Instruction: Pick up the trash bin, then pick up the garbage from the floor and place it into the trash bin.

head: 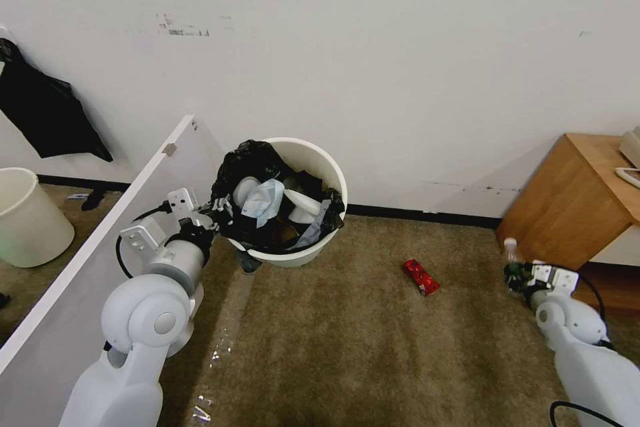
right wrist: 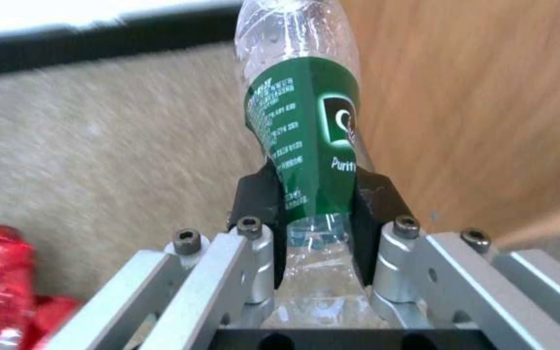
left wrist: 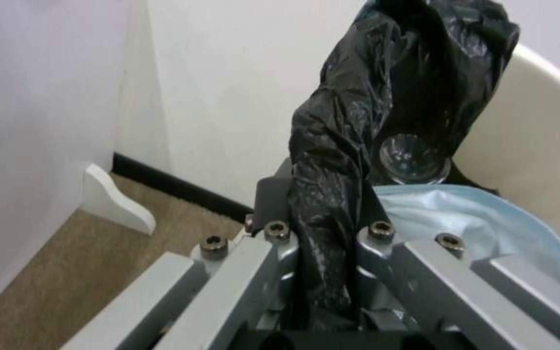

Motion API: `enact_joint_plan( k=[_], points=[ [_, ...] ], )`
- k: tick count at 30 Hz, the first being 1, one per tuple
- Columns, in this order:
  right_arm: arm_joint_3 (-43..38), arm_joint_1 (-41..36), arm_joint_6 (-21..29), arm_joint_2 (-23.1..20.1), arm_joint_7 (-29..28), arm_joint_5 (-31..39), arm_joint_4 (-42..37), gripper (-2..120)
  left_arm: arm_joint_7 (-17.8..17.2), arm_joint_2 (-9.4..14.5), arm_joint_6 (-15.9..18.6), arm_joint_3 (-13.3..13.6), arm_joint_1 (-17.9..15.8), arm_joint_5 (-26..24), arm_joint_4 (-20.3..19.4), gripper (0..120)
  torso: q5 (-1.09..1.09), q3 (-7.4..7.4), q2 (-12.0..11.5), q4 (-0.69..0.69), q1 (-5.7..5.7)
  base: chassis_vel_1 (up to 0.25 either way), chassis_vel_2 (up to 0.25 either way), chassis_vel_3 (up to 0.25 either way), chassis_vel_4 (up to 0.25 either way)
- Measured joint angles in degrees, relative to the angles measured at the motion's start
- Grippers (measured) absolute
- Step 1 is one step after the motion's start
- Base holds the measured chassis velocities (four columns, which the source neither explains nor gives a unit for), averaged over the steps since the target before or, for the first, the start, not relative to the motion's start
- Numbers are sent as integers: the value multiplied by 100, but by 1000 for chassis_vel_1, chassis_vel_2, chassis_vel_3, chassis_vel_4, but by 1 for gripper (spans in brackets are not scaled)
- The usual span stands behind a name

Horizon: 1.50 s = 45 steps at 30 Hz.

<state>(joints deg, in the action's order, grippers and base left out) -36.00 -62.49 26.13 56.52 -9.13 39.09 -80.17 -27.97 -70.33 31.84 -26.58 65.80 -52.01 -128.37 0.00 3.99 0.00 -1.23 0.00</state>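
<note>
The black bag (left wrist: 332, 204) hid the near rim of the trash bin (head: 320, 160) where the left claw (left wrist: 322, 228) pinched it, and the claw's own fingertips were buried in the folds. Beneath the blue tissue (head: 263, 203), the bin's lower contents were too dark to make out. The bottle (right wrist: 303, 146) lost its cap past the frame edge in the right wrist view, and its base sat concealed between the right claw (right wrist: 316, 209) fingers. The red packet (right wrist: 1, 282) was cut off and blurred.
</note>
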Motion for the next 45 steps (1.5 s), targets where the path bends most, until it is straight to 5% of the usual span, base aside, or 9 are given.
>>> enact_joint_plan(
  k=[12, 18, 23, 33, 45],
  points=[
    [-450, -898, 25, -344, -103, -62, -2616, 17, -422, 59, 217, 210, -273, -517, 72, 5, -1, 1, 0, -3, 0, 0, 0, 0, 0],
    [-255, -894, 41, -430, -142, 19, -3631, 17, -433, -1, 237, -15, 58, -539, -150, 5, 0, 0, 0, 6, 0, 0, 0, 0, 0],
    [-226, -993, -37, -654, -47, 185, -4379, 17, -490, -55, 259, -28, 140, -559, -146, 5, -1, 0, 1, -4, 0, 0, 0, 0, 0],
    [-103, -855, -520, -951, 540, 399, -4731, 17, -749, -9, 361, 221, 224, -722, -190, 5, 0, 0, 0, 0, 0, 0, 0, 0, 0],
    [251, -595, -1479, -1588, 2197, 623, -4609, 17, -881, -31, 404, 552, 250, -909, -226, 5, 0, 0, 0, -1, 0, 0, 0, 0, 0]
  ],
)
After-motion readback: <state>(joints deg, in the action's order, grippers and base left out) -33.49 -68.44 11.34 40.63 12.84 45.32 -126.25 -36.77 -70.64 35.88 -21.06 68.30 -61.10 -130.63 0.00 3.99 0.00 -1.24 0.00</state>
